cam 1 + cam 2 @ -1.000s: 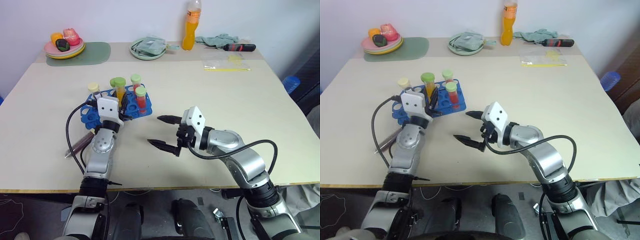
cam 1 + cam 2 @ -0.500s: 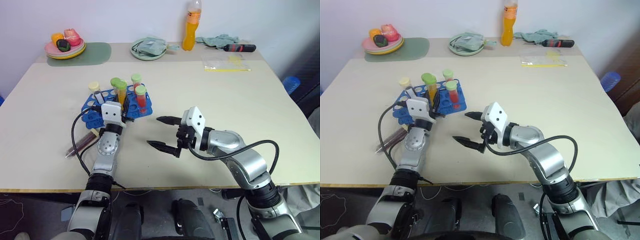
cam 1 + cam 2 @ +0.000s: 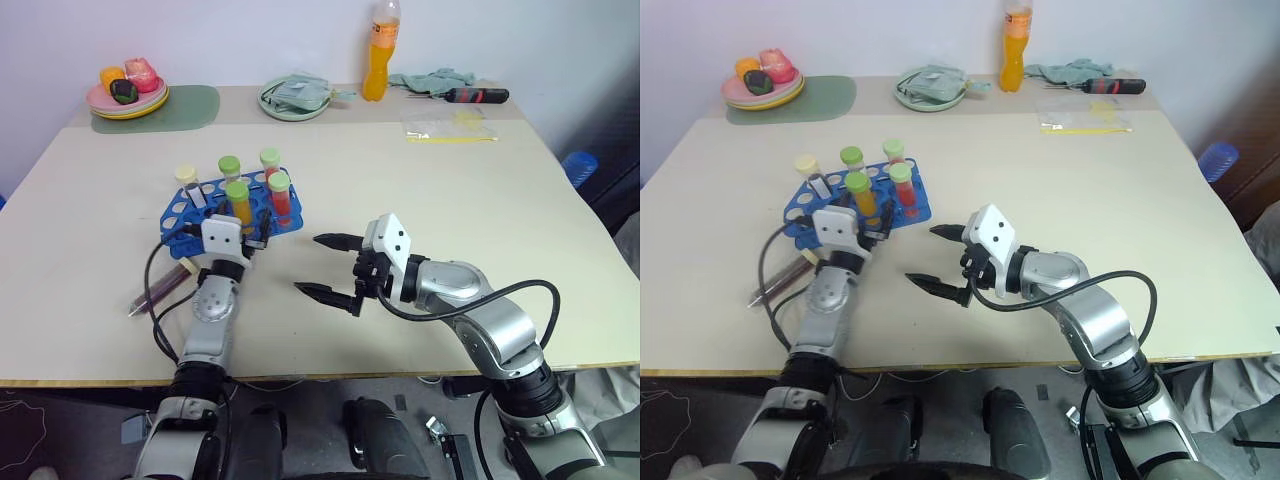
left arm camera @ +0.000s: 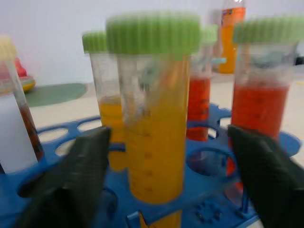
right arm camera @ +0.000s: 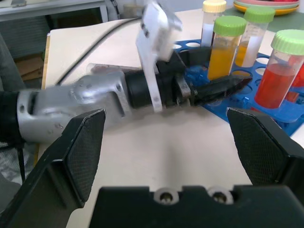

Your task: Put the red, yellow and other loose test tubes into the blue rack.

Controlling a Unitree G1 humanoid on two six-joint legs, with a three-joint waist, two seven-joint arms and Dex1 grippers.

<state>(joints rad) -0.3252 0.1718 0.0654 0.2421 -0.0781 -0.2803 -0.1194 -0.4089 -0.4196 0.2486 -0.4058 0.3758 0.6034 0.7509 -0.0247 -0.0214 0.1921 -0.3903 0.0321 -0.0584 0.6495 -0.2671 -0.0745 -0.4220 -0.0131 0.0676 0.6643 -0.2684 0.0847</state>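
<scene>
- Five capped tubes stand in the blue rack (image 3: 215, 212): two orange, two red, one pale.
- One dark tube (image 3: 160, 290) lies loose beside it, on the table's left.
- Left gripper (image 3: 252, 238): jaws apart around an orange tube (image 4: 152, 118).
- Right gripper (image 3: 327, 265): jaws wide, empty.

tubes (image 3: 238, 198) in rack (image 3: 190, 222), loose tube (image 3: 160, 291) left

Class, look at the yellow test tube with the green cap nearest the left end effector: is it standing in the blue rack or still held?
Standing upright in the blue rack; the yellow tube sits free between the left end effector's spread fingers.
</scene>
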